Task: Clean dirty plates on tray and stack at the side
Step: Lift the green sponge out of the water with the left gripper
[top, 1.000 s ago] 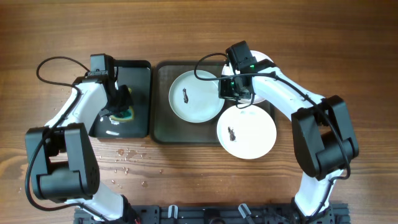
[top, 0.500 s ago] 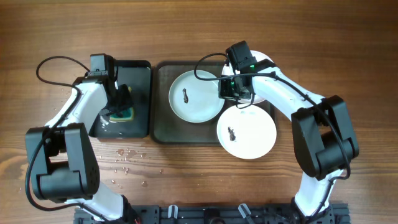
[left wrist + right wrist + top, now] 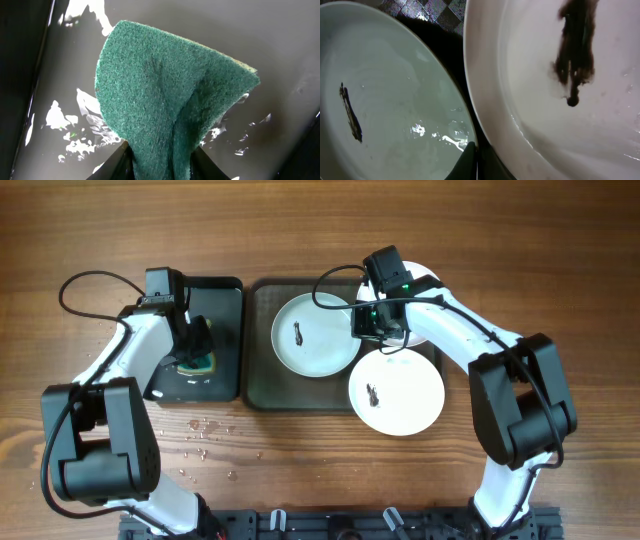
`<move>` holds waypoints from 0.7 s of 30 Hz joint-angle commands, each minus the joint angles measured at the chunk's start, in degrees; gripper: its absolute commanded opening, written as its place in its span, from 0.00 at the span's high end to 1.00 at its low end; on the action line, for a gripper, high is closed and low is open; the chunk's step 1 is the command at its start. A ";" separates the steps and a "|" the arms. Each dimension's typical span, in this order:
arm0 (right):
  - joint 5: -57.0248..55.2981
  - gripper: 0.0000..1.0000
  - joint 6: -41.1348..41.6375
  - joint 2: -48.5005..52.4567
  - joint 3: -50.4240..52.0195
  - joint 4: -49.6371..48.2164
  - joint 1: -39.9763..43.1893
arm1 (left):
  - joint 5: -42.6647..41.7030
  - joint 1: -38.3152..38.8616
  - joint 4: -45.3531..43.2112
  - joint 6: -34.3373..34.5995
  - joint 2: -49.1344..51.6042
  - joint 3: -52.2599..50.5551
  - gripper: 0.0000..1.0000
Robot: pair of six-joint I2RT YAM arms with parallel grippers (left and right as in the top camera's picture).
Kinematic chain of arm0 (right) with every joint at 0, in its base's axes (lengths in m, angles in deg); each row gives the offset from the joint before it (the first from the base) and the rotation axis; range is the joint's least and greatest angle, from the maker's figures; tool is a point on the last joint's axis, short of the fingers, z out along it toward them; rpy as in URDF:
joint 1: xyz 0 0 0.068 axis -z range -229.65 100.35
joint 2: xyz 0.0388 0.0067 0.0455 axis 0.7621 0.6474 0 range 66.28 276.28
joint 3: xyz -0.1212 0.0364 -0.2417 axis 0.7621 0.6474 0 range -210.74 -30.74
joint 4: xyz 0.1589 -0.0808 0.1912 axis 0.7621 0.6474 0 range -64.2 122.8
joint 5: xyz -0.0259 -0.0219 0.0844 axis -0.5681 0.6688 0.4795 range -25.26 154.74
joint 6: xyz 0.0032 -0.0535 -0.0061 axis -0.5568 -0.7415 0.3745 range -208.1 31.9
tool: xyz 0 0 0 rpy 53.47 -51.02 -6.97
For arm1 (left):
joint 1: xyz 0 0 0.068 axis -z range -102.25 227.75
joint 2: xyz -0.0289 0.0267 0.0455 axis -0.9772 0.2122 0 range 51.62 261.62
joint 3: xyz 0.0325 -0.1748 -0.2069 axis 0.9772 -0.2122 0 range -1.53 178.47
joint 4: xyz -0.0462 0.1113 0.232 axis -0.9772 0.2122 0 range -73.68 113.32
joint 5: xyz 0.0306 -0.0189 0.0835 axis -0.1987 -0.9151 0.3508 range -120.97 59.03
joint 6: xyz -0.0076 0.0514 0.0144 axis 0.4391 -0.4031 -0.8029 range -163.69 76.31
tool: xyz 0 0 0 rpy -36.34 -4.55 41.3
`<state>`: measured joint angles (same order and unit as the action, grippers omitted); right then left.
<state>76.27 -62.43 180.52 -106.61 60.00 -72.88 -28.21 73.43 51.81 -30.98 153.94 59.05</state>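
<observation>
Three white plates show from overhead. One (image 3: 315, 335) lies in the dark tray (image 3: 262, 385), one (image 3: 397, 395) overlaps the tray's front right corner, and one (image 3: 425, 285) sits at the back right, partly under the right arm. All three carry black smears, the first and last seen close in the right wrist view as a bluish plate (image 3: 385, 100) and a white plate (image 3: 545, 110). My right gripper (image 3: 476, 152) is shut, its tips at the gap between the bluish plate and the white one. My left gripper (image 3: 161, 147) holds a green sponge (image 3: 165, 85) over the glossy black tray (image 3: 225, 300).
The wet black tray (image 3: 280, 60) stands just left of the dark tray. Water drops (image 3: 205, 430) speckle the wood in front of it. Both arm bases stand at the table's front edge.
The sponge has shifted a little in the left gripper's hold and shows less of its yellow side. The right arm and the plates have not moved.
</observation>
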 commanded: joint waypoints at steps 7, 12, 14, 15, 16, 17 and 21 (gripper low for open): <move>0.50 0.95 -0.17 0.74 0.33 -0.31 -0.44 | 0.17 -0.42 -0.87 -0.31 2.84 -0.63 0.96; 0.48 0.95 -0.17 0.74 0.33 -0.35 -0.44 | -0.09 -0.46 0.04 -0.52 -0.63 0.59 0.96; 0.48 0.95 -0.17 0.74 0.33 -0.35 -0.44 | -0.07 -0.46 -0.15 -2.34 -3.91 1.09 0.96; 0.48 0.95 -0.20 0.74 0.33 -0.35 -0.44 | -0.09 -0.46 -0.39 -3.48 -5.79 1.25 0.96; 0.48 0.95 -0.20 0.74 0.33 -0.35 -0.44 | -0.02 -0.46 -0.72 -3.85 -7.74 1.27 0.96; 0.48 0.95 -0.20 0.74 0.33 -0.35 -0.44 | -0.04 -0.46 -1.03 -4.28 -9.25 1.27 0.96; 0.50 0.95 -0.20 0.74 0.33 -0.37 -0.46 | -0.02 -0.46 -2.16 -5.05 -17.81 1.27 0.96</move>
<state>76.29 -62.43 180.52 -106.61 59.98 -72.88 -28.25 73.43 50.69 -33.85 144.59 59.16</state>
